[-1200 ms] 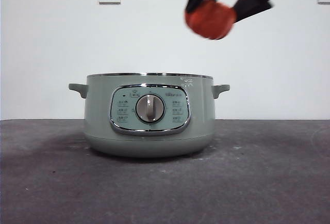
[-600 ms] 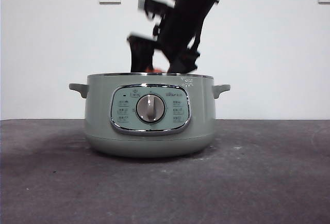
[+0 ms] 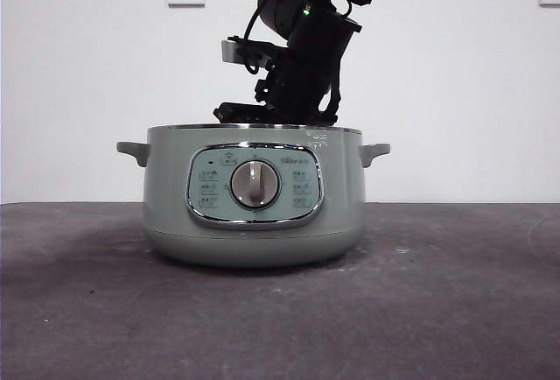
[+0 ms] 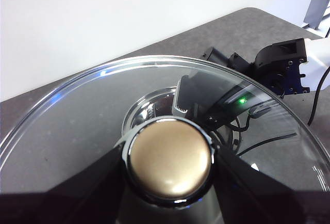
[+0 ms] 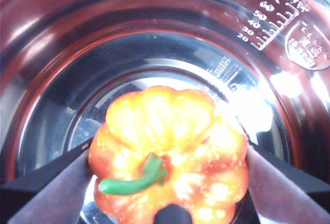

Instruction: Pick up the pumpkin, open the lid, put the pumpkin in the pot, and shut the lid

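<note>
Now your right tool sits low inside the pot, at the center of the front view, jaws clamped on either side of the pumpkin. The pumpkin hangs directly over the shiny pot floor, stem toward the camera, glossy orange and ribbed. Your left tool grips the knob of the lid, holding it off the pot.

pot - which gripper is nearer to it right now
Right. The right gripper is down inside the pot, shut on the pumpkin. The left gripper holds the lid by its knob, above the pot.
</note>
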`<state>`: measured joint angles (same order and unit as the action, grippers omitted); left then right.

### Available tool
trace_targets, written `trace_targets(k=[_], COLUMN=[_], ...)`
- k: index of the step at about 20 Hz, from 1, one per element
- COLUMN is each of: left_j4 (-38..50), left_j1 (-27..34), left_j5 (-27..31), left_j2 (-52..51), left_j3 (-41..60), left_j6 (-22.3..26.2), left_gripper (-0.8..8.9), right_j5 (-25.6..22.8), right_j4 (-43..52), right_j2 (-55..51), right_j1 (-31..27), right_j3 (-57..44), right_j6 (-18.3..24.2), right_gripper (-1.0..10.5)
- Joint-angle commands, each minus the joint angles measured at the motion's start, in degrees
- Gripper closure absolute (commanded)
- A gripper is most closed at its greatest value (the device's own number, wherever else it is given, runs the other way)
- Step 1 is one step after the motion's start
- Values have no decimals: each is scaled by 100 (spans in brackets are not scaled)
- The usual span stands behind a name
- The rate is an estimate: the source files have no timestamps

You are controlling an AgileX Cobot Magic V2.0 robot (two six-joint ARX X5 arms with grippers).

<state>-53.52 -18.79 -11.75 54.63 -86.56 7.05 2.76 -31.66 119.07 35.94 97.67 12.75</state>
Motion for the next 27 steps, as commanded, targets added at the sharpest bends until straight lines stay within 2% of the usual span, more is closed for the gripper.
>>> trace_targets(k=[1, 6, 9, 12, 14, 16, 19, 21, 24, 27], left_j4=[240, 245, 286, 535, 616, 839, 1235, 1517, 1803, 2090], left_j1=[11, 11, 11, 11, 4, -39, -179, -293, -420, -586], left_j5=[-50, -52, -52, -90, -358, -365, -374, -374, -372, -367], left_j2=[-70, -59, -39, 190, 522, 879, 1397, 1788, 2190, 2583], left_j3=[-101, -101, -101, -101, -101, -101, -101, -101, -101, -101], left_j6=[52, 52, 55, 55, 59, 74, 74, 81, 144, 184], left_gripper=[822, 822, 822, 822, 822, 822, 822, 822, 822, 822], right_j5=[7, 2, -44, -813, -955, -1025, -916, -553, -256, -249], right_j4=[-76, -15, -72, -448, -758, -1025, -1526, -1878, -2214, -2509], right_j2=[55, -33, -535, -1541, -2306, -2929, -3700, -4100, -4402, -4627], right_j1=[24, 24, 7, -122, -240, -262, -260, -251, -249, -249], right_j3=[-42, 197, 302, 302, 302, 302, 302, 302, 302, 302], right_j6=[37, 11, -133, -831, -1043, -1056, -1054, -1078, -1126, -1137], right_gripper=[362, 343, 348, 349, 349, 349, 350, 350, 351, 351])
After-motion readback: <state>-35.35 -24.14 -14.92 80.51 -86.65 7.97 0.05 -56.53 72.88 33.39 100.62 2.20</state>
